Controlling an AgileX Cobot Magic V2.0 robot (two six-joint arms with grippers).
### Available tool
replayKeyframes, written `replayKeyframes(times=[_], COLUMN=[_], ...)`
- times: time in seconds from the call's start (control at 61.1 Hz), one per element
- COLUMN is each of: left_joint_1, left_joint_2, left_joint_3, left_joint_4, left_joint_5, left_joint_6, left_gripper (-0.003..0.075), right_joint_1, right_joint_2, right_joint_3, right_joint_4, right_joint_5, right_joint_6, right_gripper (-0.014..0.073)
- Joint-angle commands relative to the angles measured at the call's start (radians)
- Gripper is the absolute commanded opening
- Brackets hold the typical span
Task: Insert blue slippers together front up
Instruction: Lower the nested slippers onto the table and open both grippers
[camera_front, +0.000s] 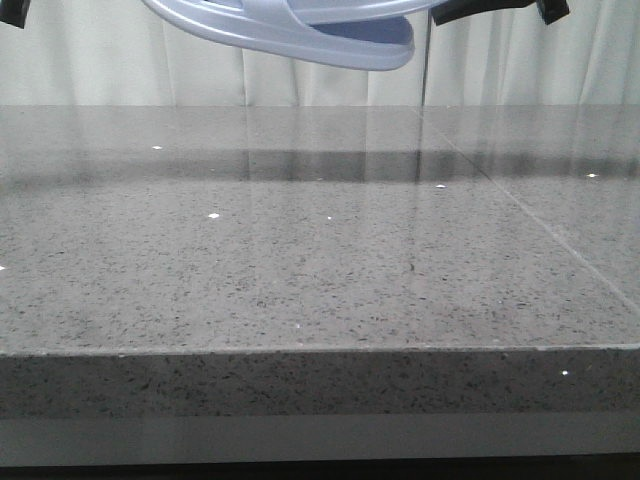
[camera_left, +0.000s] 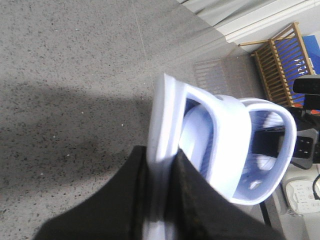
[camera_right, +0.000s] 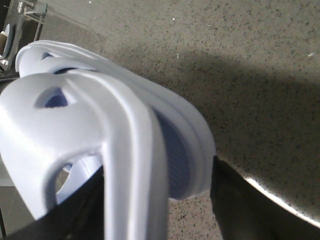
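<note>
The blue slippers (camera_front: 300, 25) hang high above the table at the top of the front view, lying roughly level, one nested into the other. In the left wrist view my left gripper (camera_left: 161, 152) is shut on the sole edge of the blue slippers (camera_left: 225, 135). In the right wrist view my right gripper (camera_right: 155, 167) is closed on the other end of the blue slippers (camera_right: 100, 100). One finger lies behind the wide strap, and the other finger (camera_right: 235, 200) sits beside the sole's edge. The right gripper's black fingers (camera_front: 470, 12) show at the top right of the front view.
A speckled grey stone table (camera_front: 320, 260) stretches below, its front edge (camera_front: 320, 350) near the camera. A pale curtain (camera_front: 100, 60) hangs behind it. Beyond the table stand a wooden rack (camera_left: 280, 65) and some equipment (camera_left: 305, 145).
</note>
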Motion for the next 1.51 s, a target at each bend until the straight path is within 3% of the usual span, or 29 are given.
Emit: replayKeyframes(times=[0.0,0.246,0.507,0.802,0.982,1.179,1.326,1.391,1.49], left_joint_1=[-0.007,-0.007,-0.007,-0.009,-0.018,-0.018,-0.018,-0.018,-0.018], left_joint_2=[-0.045,-0.045,-0.045,-0.045,-0.047,-0.047,-0.047,-0.047,-0.047], left_joint_3=[-0.023,-0.023,-0.023,-0.015,0.099,0.244,0.258,0.258,0.258], left_joint_4=[-0.059,-0.037,-0.020,-0.019,-0.021,-0.019,0.082,0.118,0.164], left_joint_5=[-0.022,-0.053,-0.065,0.067,0.074,-0.003,-0.050,-0.063,-0.070], left_joint_6=[-0.010,-0.010,-0.011,-0.135,-0.142,-0.121,-0.121,-0.119,-0.119], left_gripper=[-0.0019,-0.0019,-0.0019,-0.0019,-0.0019,-0.0019,-0.0018,-0.0004,0.0088], right_joint_1=[0.000,-0.032,-0.133,-0.234,-0.235,-0.235,-0.235,-0.235,-0.235], right_joint_2=[-0.073,-0.097,-0.126,-0.159,-0.159,-0.159,-0.159,-0.159,-0.159], right_joint_3=[-0.032,-0.032,-0.032,-0.032,-0.032,-0.032,-0.032,-0.032,-0.032], right_joint_4=[0.042,0.003,0.000,-0.005,-0.007,-0.009,-0.009,-0.009,-0.009], right_joint_5=[-0.004,-0.003,0.053,0.062,0.049,0.037,0.038,0.038,0.040], right_joint_6=[-0.003,0.016,0.017,0.017,0.016,0.014,0.012,0.012,0.011], right_gripper=[0.0457,0.0457,0.0456,0.0456,0.0456,0.0456,0.0456,0.0456,0.0456])
